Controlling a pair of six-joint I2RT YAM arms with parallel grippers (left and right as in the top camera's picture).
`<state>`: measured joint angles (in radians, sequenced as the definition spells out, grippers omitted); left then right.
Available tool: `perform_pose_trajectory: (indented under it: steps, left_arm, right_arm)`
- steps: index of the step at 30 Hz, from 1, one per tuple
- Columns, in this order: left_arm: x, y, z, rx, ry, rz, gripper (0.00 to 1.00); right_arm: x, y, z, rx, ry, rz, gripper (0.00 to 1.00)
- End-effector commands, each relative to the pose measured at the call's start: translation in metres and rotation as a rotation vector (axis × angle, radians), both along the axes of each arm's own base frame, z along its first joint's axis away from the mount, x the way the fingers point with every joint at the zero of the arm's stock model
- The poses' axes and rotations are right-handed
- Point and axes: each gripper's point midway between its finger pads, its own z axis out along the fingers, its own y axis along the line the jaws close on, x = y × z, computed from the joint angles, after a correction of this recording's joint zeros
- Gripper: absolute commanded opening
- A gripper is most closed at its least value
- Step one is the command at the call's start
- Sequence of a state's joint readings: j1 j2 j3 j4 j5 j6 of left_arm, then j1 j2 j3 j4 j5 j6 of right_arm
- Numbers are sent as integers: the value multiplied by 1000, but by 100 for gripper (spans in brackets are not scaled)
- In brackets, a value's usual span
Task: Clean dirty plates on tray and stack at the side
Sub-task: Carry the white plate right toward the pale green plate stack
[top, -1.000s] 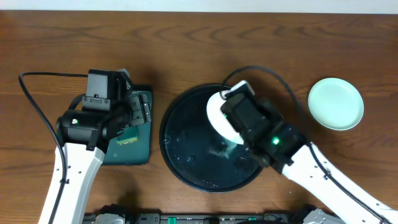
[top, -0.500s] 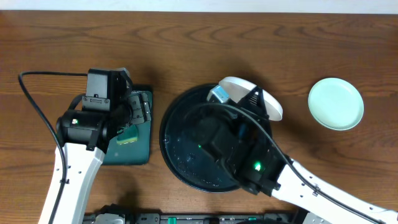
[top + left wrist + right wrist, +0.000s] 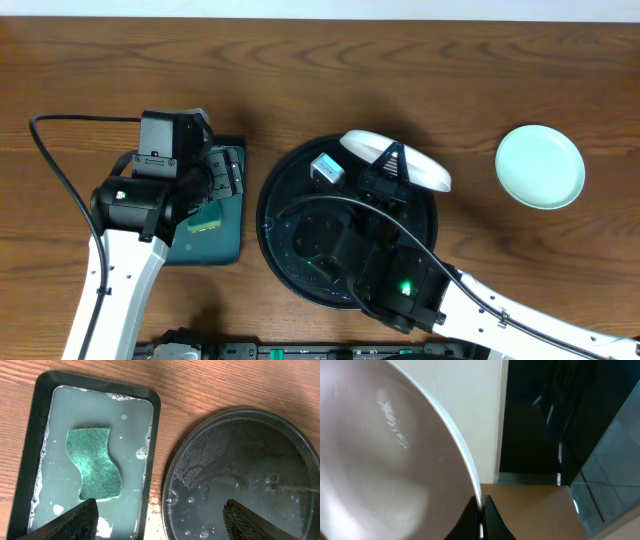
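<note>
My right gripper (image 3: 388,158) is shut on the rim of a white plate (image 3: 422,171) and holds it tilted above the far right part of the black tray (image 3: 283,200). In the right wrist view the fingers (image 3: 487,515) pinch the plate's edge (image 3: 395,450), and its face looks clean. The tray is wet and bears no plate. A mint-green plate (image 3: 540,166) lies on the wood tabletop at the right. My left gripper (image 3: 160,515) is open and empty, over the gap between the sponge tray and the black tray (image 3: 240,460).
A dark-green rectangular tray (image 3: 225,245) holds soapy water and a green sponge (image 3: 95,462), left of the black tray. My right arm (image 3: 400,285) crosses the black tray's near half. A black cable (image 3: 50,150) loops at far left.
My right arm has swung and turned its wrist, carrying the white plate up from over the tray's middle toward its far right edge. The left arm has not moved.
</note>
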<state>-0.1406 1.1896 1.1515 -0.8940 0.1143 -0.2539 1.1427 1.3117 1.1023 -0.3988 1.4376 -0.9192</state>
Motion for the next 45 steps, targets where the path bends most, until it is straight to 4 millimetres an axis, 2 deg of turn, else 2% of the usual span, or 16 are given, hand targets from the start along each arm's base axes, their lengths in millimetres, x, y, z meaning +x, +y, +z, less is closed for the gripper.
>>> perform_pose_trajectory:
  steps: [1,3,5,8,10,17,20,23,25,28,31,33,35,39,41,45]
  left_arm:
    - [-3,-1,-8,5,24,-14,81]
    - [-3,-1,-8,5,25,-14,80]
    - [-2,-1,-7,4,20,-14,80]
    - [-2,-1,-7,4,21,-14,80]
    - [-2,-1,-8,4,23,-14,80]
    - [-3,-1,-8,4,24,-14,81]
    - [-2,-1,-8,4,23,-14,81]
    - [-1,-2,-7,3,18,-14,80]
    - [-2,-2,-7,4,20,-14,80]
    - [-2,-1,-8,4,22,-14,80]
    - [-3,-1,-8,4,26,-14,81]
    - [-3,-1,-8,4,25,-14,80]
    - [-3,-1,-8,4,26,-14,80]
    - [-3,-1,-8,4,24,-14,80]
    - [-2,-1,-8,4,23,-14,80]
    - [-3,-1,-8,4,25,-14,80]
  right_arm:
    - [-2,-2,8,32,-39,-32,1]
    - [-7,4,9,76,-58,-16,1]
    - [2,20,-12,209,18,83,1]
    - [-2,12,-6,185,-46,14,1]
    - [2,22,-18,218,19,73,1]
    - [-3,-3,5,55,-54,-47,1]
    - [-1,12,1,174,-38,31,1]
    - [-6,13,7,223,-74,21,1]
    - [0,29,-7,326,2,119,1]
    - [-7,25,0,296,-34,94,1]
    - [-6,36,-8,346,15,150,1]
    - [-13,29,5,310,-50,107,1]
    - [-12,39,-2,369,-5,165,1]
    - [-15,35,6,438,-52,140,1]
    - [-13,46,-11,567,19,185,1]
    - [-21,73,-98,989,519,177,2]
